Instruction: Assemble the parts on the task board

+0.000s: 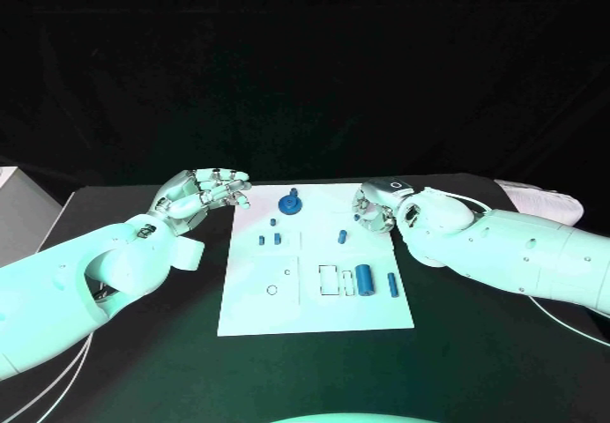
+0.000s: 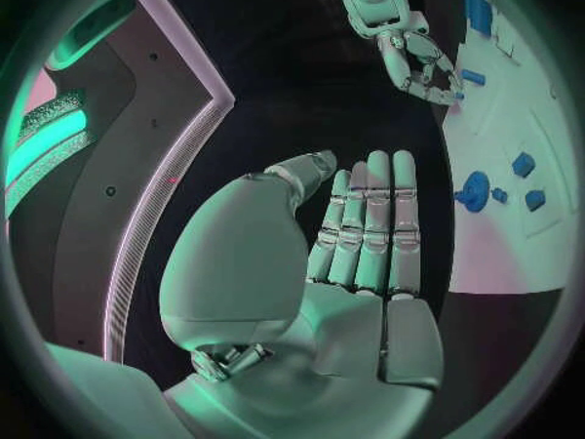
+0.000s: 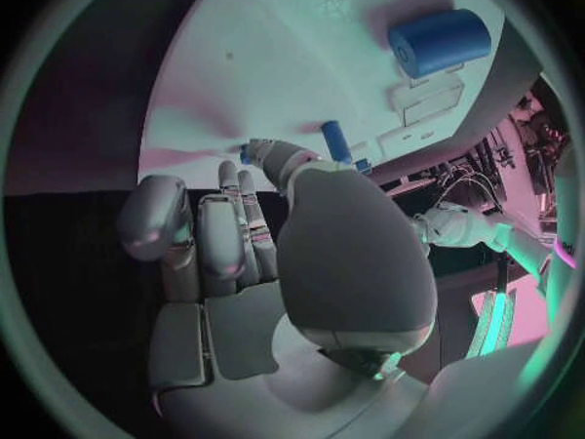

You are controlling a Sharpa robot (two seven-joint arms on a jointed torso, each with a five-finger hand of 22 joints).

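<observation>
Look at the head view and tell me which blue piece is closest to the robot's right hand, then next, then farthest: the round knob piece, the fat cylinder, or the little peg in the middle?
From the right hand:
1. Little peg, mid-board, just inward of the hand.
2. Fat cylinder, on the board's near half, on the right arm's side.
3. Round knob piece, at the task board's far edge, toward the left hand.

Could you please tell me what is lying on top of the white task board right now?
On the task board lie small blue parts: a round knobbed piece, a cylinder, and several pegs.
</observation>
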